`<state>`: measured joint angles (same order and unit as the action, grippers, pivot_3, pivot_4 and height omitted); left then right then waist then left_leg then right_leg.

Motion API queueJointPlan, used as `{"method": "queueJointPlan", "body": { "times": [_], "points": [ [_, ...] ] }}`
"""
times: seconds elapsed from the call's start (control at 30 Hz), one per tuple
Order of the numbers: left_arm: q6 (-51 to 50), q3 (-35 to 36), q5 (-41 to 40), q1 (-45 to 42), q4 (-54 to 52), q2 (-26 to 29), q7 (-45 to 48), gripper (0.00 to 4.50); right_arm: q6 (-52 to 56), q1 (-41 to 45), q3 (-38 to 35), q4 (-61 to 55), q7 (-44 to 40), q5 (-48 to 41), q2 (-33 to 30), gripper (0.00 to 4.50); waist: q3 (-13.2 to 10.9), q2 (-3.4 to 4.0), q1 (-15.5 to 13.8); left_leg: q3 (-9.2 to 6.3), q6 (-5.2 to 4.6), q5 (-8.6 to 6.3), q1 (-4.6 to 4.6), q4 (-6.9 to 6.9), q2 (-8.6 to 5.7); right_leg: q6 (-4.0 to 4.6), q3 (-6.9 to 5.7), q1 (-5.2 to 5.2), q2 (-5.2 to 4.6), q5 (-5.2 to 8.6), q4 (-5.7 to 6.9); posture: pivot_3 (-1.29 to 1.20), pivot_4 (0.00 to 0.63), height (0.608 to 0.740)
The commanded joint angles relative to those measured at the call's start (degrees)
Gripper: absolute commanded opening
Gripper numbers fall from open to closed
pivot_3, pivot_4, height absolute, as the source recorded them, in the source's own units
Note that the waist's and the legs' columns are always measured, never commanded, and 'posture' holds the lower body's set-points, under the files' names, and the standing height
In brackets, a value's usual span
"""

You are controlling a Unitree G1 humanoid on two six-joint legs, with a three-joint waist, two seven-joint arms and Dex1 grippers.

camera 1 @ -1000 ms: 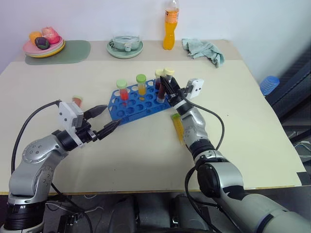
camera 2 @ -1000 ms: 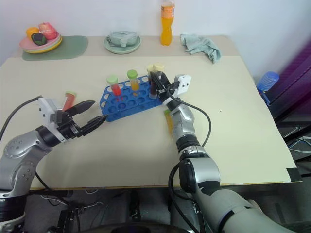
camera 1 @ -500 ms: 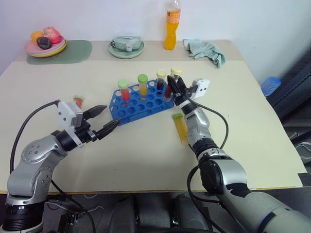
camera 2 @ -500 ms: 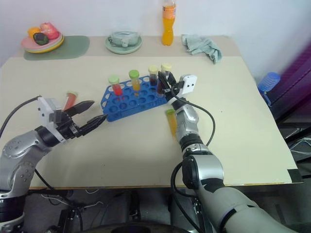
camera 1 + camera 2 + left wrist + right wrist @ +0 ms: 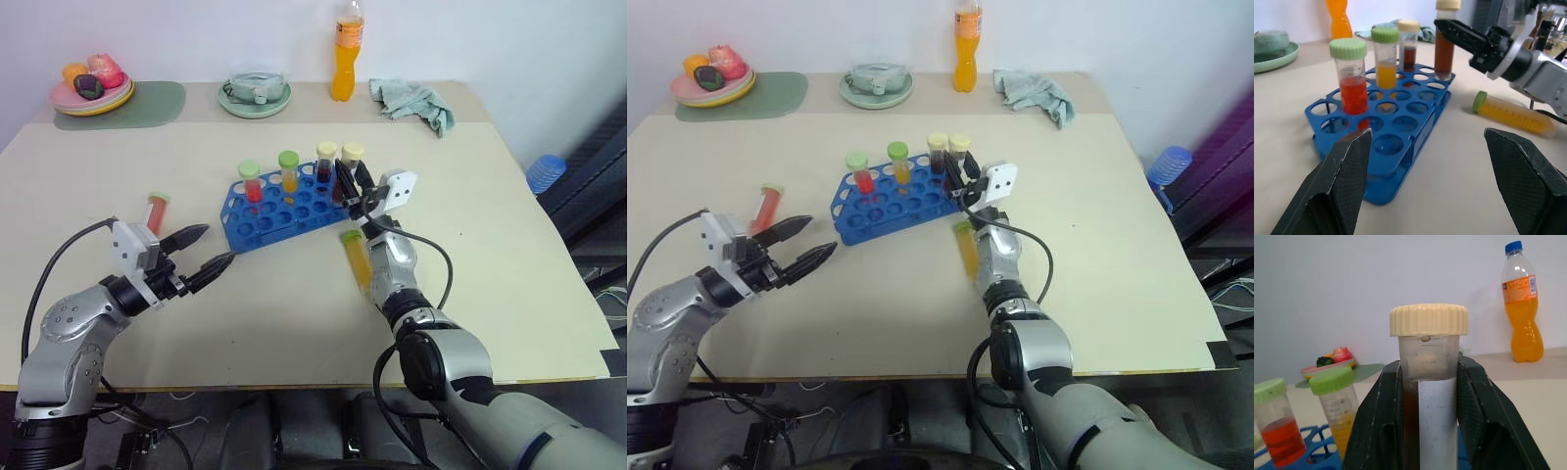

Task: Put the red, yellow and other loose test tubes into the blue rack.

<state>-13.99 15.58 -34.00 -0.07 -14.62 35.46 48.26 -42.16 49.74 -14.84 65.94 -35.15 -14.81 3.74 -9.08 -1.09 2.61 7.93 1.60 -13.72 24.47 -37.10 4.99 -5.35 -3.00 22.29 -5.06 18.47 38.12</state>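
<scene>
While the right gripper (image 5: 345, 179) is clamped on a cream-capped tube of dark brown liquid (image 5: 1428, 396), that tube stands upright in the blue rack (image 5: 284, 209) at its right end, centre of the frame; fingers squeeze it from both sides just below the cap in the right wrist view. Rack sits tilted on the beige table (image 5: 509, 225), long side running lower left to upper right. Already in the rack: green-capped red tube (image 5: 250, 182), green-capped yellow tube (image 5: 287, 170), second cream-capped dark tube (image 5: 324, 163), all upright in the second row from the back.

Loose ones: yellow tube with green cap (image 5: 358, 259) lies flat just right of and below the rack, beside the right forearm. Red tube (image 5: 155, 211) lies flat left of the rack, near the left gripper.

Left gripper (image 5: 202, 253), lower left of frame, jaws spread wide apart, holding nothing, tips pointed toward the rack's left end but not touching it.

Back edge of table: orange soda bottle (image 5: 344, 52), teal cloth (image 5: 413, 102), green saucer with cup (image 5: 254, 93), fruit plate (image 5: 90, 88) upper left on a green mat.
</scene>
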Motion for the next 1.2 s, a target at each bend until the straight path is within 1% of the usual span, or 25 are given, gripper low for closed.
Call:
{"method": "queueJointPlan", "body": {
  "times": [0.03,0.2,0.27,0.33,0.43,0.47,0.7,0.83,0.97,1.03,1.2],
  "points": [
    [2.4,1.6,0.4,0.4,-0.5,-0.1,0.7,3.76,-2.2,-2.3,1.3,1.2,-0.6,1.6,0.8,0.84,0.0,-0.01,0.2,0.00,0.00,0.00,-0.02,0.00,0.00,0.00,0.00,-0.01,0.00,0.00,0.00,0.00,0.150,0.740],
    [3.2,1.7,0.3,0.8,0.0,0.0,1.0,3.76,-3.2,-3.1,2.0,1.1,-2.0,1.9,1.3,0.84,0.0,0.01,0.2,0.00,0.00,0.00,-0.03,0.01,0.01,0.00,0.01,0.00,0.00,0.00,0.02,0.00,0.150,0.740],
    [3.3,1.6,0.2,0.8,0.0,0.0,1.1,3.76,-4.2,-3.0,2.1,0.8,-2.8,1.8,1.2,1.92,0.0,0.02,0.2,0.00,0.00,0.00,-0.03,0.01,0.01,0.00,0.01,0.00,0.00,0.00,0.02,0.00,0.150,0.740],
    [3.0,1.4,0.2,0.7,-0.3,-0.2,0.8,3.76,-4.9,-2.8,2.2,0.7,-2.6,2.0,1.1,2.79,0.0,0.06,0.3,0.00,0.00,0.00,-0.03,0.01,0.01,0.00,0.01,0.01,0.01,0.00,0.02,0.00,0.150,0.740],
    [2.6,1.1,0.1,0.6,-0.8,-0.2,0.5,3.76,-6.7,-2.5,2.6,0.6,-0.4,3.6,0.6,4.41,0.0,0.07,0.3,0.00,0.01,0.00,-0.03,0.01,0.01,0.00,0.01,0.01,0.01,0.00,0.03,0.00,0.150,0.740],
    [2.5,0.9,0.1,0.4,-0.9,-0.3,0.3,3.76,-7.4,-2.2,2.9,0.3,0.1,4.1,0.3,4.47,0.0,0.07,0.3,-0.01,0.01,0.00,-0.03,0.01,0.01,0.00,0.01,0.01,0.00,0.00,0.03,0.00,0.150,0.740],
    [2.2,-0.6,0.5,-1.5,-0.1,-1.0,-0.2,3.76,-10.0,-0.1,3.8,-2.3,3.8,6.1,-2.6,4.47,0.0,0.09,0.3,0.00,0.01,0.01,-0.03,0.00,0.01,0.00,0.01,0.01,0.00,0.00,0.03,0.00,0.150,0.740],
    [2.7,-1.3,0.9,-2.3,1.1,-1.5,0.2,3.76,-9.3,0.0,4.4,-7.6,2.8,4.7,-4.4,4.47,-0.1,0.11,0.2,0.01,0.01,0.01,-0.02,0.00,0.01,0.00,0.01,0.02,0.00,0.00,0.03,0.00,0.150,0.740],
    [3.9,-2.3,1.7,-3.1,3.1,-2.8,1.3,3.76,-3.3,-4.4,6.6,-21.0,-4.5,-1.3,-5.1,4.47,-0.1,0.14,0.2,0.00,0.01,0.01,-0.02,0.00,0.01,0.00,0.02,0.03,0.01,0.00,0.04,0.00,0.150,0.740],
    [4.4,-2.8,2.0,-3.6,4.0,-3.3,1.7,3.76,1.0,-7.6,8.1,-27.7,-6.5,-3.1,-5.7,4.47,-0.1,0.14,0.0,-0.01,0.01,0.00,-0.02,0.01,0.01,0.00,0.02,0.02,0.01,0.00,0.03,0.00,0.150,0.740],
    [5.7,-3.8,2.6,-5.2,6.5,-4.1,3.3,3.76,19.0,-17.5,12.3,-49.1,-7.4,-6.4,-10.5,4.47,-0.1,0.14,-0.3,-0.01,-0.01,-0.01,0.03,0.00,-0.01,0.00,0.01,0.02,-0.02,0.00,-0.02,0.00,0.150,0.740]
  ]
}}
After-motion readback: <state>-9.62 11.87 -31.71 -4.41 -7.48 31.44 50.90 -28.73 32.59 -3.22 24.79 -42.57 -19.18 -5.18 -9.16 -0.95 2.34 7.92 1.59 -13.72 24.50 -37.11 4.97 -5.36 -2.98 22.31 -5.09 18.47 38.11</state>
